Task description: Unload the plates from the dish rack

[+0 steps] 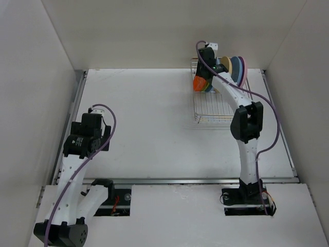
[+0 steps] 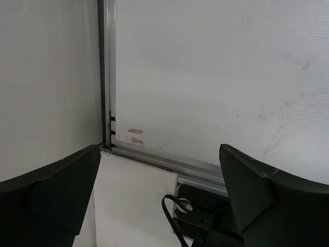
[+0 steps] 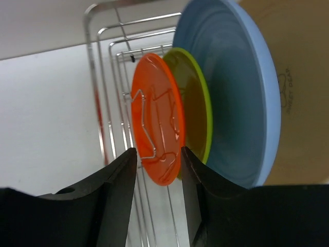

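The dish rack (image 1: 213, 110) stands at the back right of the table. Several plates stand on edge in its far end: orange (image 1: 198, 83) in front, then tan (image 1: 225, 64), blue (image 1: 235, 69) and pink (image 1: 243, 69). In the right wrist view the orange plate (image 3: 157, 128) comes first, then lime green (image 3: 198, 118), light blue (image 3: 231, 98) and tan (image 3: 288, 77), with rack wires (image 3: 103, 67) behind. My right gripper (image 3: 158, 159) is open, its jaws on either side of the orange plate's lower rim with small gaps. My left gripper (image 2: 159, 170) is open and empty.
The left arm (image 1: 85, 136) hangs over the table's left side near the left wall. Its view shows the metal rail (image 2: 154, 157) at the table's near edge and a black mount with a cable (image 2: 195, 216). White walls enclose three sides.
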